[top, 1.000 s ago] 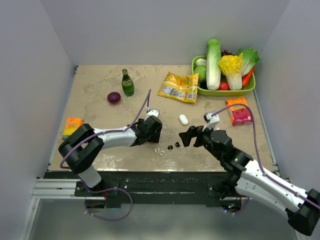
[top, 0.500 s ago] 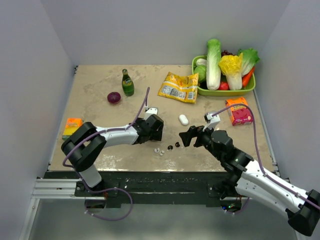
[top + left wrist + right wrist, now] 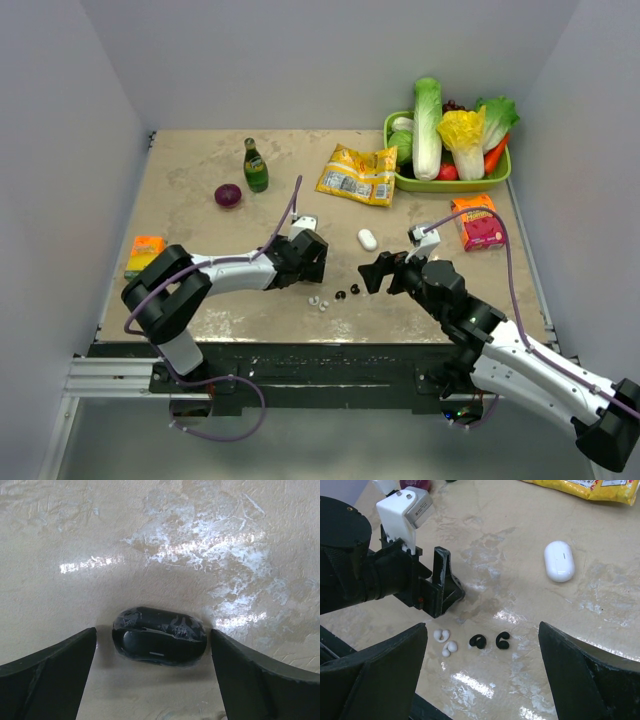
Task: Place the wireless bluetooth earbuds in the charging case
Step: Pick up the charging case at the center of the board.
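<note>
Left end effector (image 3: 310,270) is released and low on the tabletop (image 3: 200,200). Its fingers stand either side of a glossy black oval thing (image 3: 160,637) without gripping it, and I can't tell what that thing is. Right end effector (image 3: 368,273) is also released, jaws wide with nothing between them, sitting right of centre in the top view

Both white earbuds (image 3: 452,646) lie loose and close together at lower centre of the top view. They are just below my left fingers and just left of two small black C-shaped pieces (image 3: 478,641). Charging case (image 3: 368,239) sits centre frame, up and right of the earbuds and apart from them, just above my right end effector. Its long axis runs upper left to lower right in the top view and near upright in the right wrist view. Lid looks shut

Key relation: the earbuds are nearer my left end effector, the case nearer my right. My guess is left takes the buds and right handles the case, which likely needs opening first. Buds are far smaller than my fingers, so easy to flick away

Versus a second ago: left end effector has barely moved. Earbuds, black pieces, case and right arm are unmoved
</note>
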`<state>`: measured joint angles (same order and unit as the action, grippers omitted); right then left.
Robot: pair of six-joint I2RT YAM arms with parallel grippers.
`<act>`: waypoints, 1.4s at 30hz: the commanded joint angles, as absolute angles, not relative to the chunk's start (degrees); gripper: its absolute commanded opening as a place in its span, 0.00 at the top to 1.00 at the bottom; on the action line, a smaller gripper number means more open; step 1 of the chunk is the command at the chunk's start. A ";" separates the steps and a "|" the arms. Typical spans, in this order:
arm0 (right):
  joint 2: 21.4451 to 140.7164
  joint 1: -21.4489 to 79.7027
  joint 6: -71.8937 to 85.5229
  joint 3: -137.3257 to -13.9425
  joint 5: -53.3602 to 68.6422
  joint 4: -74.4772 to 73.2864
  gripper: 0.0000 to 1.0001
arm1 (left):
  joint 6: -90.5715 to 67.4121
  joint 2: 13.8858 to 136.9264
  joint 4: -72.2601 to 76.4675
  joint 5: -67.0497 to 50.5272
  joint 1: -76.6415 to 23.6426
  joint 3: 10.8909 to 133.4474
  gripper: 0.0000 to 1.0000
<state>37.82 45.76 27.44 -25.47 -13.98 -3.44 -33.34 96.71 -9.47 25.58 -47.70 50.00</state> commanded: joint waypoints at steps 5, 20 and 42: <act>36.56 45.88 27.68 -25.75 -14.68 -3.25 0.04 | -25.23 97.03 -14.15 22.50 -47.81 47.81 0.03; 36.04 45.88 27.95 -25.31 -14.85 -3.52 0.04 | -23.99 98.26 -12.39 16.79 -47.90 45.97 0.09; 36.65 45.88 28.12 -26.45 -14.42 -3.34 0.04 | -25.05 95.81 -10.47 18.90 -48.16 44.30 0.89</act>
<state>36.97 45.76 27.46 -25.36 -14.00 -3.49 -26.35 96.07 -5.39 19.53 -47.81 48.21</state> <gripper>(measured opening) 0.956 0.736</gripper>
